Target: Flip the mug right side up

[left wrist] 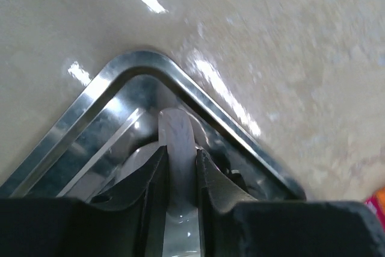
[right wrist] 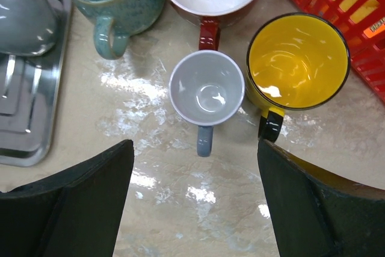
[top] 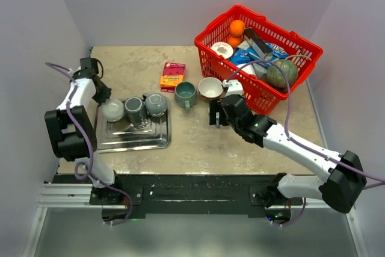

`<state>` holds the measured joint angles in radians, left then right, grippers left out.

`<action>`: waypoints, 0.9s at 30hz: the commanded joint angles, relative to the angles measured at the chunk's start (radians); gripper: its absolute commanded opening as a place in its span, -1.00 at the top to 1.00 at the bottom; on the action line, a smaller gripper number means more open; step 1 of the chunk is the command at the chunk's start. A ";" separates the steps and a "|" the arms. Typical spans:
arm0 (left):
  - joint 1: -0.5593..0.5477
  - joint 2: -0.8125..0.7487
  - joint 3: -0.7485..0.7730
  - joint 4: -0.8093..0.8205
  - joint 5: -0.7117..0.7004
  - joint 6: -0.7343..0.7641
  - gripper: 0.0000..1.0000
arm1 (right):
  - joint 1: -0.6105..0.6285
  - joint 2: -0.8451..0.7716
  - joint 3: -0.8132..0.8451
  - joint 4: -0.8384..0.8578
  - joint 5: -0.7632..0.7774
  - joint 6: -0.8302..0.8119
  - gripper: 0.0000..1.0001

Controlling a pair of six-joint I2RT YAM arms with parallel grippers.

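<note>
Your left claw (left wrist: 180, 156) pinches a pale strip, probably the handle (left wrist: 176, 127) of the overturned white mug (top: 112, 109) on the steel tray (left wrist: 135, 59). The grasp looks made; next you lift and roll it upright. Its body is cut off in the wrist view. Right claw (right wrist: 194, 148) hangs wide apart.

Left gripper (top: 103, 98) sits against the white mug (top: 112, 110) at the left end of the metal tray (top: 129, 141), with a dark mug (top: 134, 110) and a grey mug (top: 156, 104) in a row to its right; the jaw gap isn't readable from this angle. Right gripper (top: 218, 114) hangs over the worktop (top: 198, 145), just on the near side of a teal mug (top: 186, 93) and a red cup (top: 210, 88), both mouth up. Pink packet (top: 172, 75) lies behind those two, and a loaded red basket (top: 207, 51) sits in the far right corner.
</note>
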<state>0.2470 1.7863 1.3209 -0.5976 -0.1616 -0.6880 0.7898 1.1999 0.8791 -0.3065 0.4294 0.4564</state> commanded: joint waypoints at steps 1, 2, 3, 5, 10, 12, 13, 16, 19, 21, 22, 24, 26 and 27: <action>-0.162 -0.211 -0.073 -0.085 0.074 0.064 1.00 | -0.004 0.026 0.087 0.014 -0.050 -0.015 -0.71; -0.172 -0.278 -0.092 -0.091 0.074 0.056 1.00 | -0.004 0.030 0.095 0.014 -0.066 -0.016 -0.71; -0.186 -0.310 -0.112 -0.097 0.077 0.051 1.00 | -0.006 0.035 0.112 0.012 -0.075 -0.016 -0.71; -0.192 -0.405 -0.161 -0.119 0.068 0.039 1.00 | -0.006 0.047 0.127 0.007 -0.099 -0.015 -0.71; -0.190 -0.547 -0.226 -0.154 0.028 0.051 1.00 | -0.006 0.073 0.161 0.010 -0.136 -0.010 -0.70; -0.192 -0.565 -0.239 -0.154 0.034 0.057 1.00 | -0.006 0.084 0.172 0.009 -0.153 -0.005 -0.70; -0.192 -0.571 -0.241 -0.159 0.049 0.064 1.00 | -0.006 0.086 0.173 0.009 -0.158 -0.004 -0.70; -0.192 -0.622 -0.239 -0.163 0.080 0.077 1.00 | -0.004 0.090 0.185 0.009 -0.175 -0.002 -0.69; -0.192 -0.671 -0.232 -0.140 0.176 0.125 1.00 | -0.004 0.089 0.202 0.006 -0.188 0.001 -0.69; -0.192 -0.686 -0.223 -0.133 0.258 0.151 1.00 | -0.004 0.089 0.222 0.000 -0.201 -0.002 -0.69; -0.192 -0.694 -0.224 -0.119 0.340 0.172 1.00 | -0.006 0.089 0.230 -0.002 -0.210 -0.008 -0.70; -0.193 -0.719 -0.235 -0.096 0.443 0.197 1.00 | -0.006 0.086 0.251 -0.002 -0.250 -0.030 -0.71; -0.196 -0.748 -0.250 -0.038 0.606 0.228 1.00 | -0.006 0.078 0.267 0.013 -0.318 -0.050 -0.74; -0.202 -0.760 -0.262 -0.019 0.655 0.238 1.00 | -0.006 0.075 0.282 0.021 -0.346 -0.061 -0.75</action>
<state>0.0528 1.0935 1.0634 -0.7692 0.1715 -0.5270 0.7895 1.2919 1.0843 -0.3225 0.2047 0.4423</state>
